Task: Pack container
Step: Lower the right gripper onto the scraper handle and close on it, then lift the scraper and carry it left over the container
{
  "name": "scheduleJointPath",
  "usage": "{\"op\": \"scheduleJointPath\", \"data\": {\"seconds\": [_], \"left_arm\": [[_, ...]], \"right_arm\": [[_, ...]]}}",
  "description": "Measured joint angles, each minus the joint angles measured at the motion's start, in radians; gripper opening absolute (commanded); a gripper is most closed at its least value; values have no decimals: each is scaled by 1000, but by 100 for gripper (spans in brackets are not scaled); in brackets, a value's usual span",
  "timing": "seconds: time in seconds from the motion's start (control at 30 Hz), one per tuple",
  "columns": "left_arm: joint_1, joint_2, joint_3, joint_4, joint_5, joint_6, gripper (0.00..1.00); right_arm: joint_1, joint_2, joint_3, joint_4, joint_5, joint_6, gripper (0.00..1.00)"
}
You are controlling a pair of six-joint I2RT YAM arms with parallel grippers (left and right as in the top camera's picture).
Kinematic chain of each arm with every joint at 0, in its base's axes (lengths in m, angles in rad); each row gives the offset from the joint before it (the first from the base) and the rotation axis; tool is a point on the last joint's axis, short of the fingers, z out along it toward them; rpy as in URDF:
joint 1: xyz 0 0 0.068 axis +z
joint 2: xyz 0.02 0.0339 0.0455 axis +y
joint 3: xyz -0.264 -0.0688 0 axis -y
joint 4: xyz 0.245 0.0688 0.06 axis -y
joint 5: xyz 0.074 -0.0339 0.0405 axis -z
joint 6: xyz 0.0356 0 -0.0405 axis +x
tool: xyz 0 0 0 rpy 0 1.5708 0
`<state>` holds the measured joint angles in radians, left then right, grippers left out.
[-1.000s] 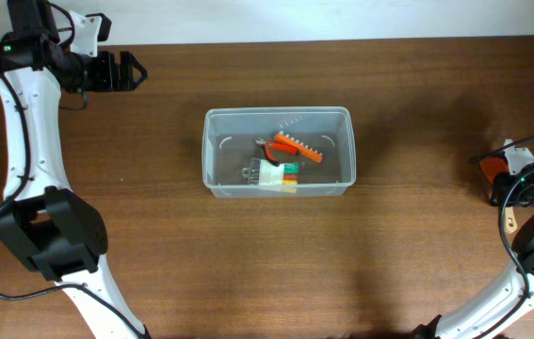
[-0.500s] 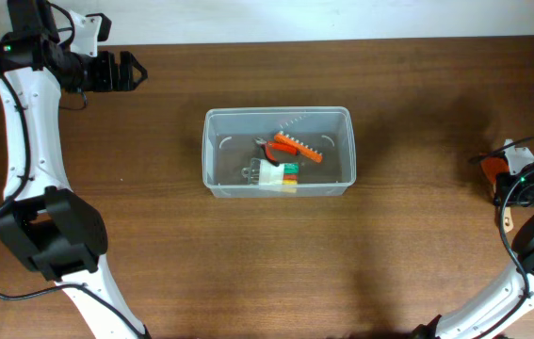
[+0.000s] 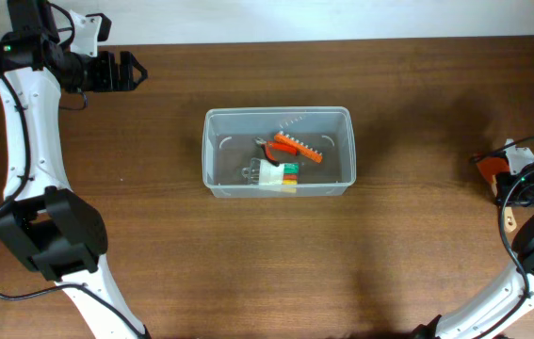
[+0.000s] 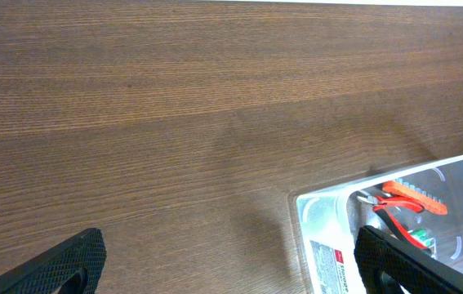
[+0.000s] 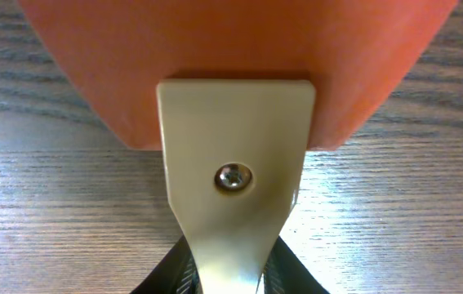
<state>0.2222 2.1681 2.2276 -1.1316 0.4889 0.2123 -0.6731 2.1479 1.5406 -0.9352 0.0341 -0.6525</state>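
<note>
Within the last second the right gripper (image 5: 233, 276) had narrowed onto the orange tool (image 5: 231, 65), apparently pinching its cream tab, well apart from the container (image 3: 276, 110) at mid-table (image 3: 389, 254), the left gripper (image 3: 137, 72) staying spread, so packing could proceed.

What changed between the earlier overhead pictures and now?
Only slight: the orange tool shifted a touch as the right end effector closed on its cream tab. The container and the open left end effector stayed put.
</note>
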Motion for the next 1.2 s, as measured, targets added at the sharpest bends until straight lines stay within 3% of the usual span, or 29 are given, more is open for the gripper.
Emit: {"op": "scheduleJointPath", "data": {"seconds": [0.53, 0.8, 1.2], "left_arm": [[0, 0, 0, 0, 0, 0, 99], [0, 0, 0, 0, 0, 0, 99], [0, 0, 0, 0, 0, 0, 99]], "right_arm": [[1, 10, 97, -68, 11, 51, 5], [44, 15, 318, -200, 23, 55, 4], [303, 15, 689, -344, 27, 55, 4]]}}
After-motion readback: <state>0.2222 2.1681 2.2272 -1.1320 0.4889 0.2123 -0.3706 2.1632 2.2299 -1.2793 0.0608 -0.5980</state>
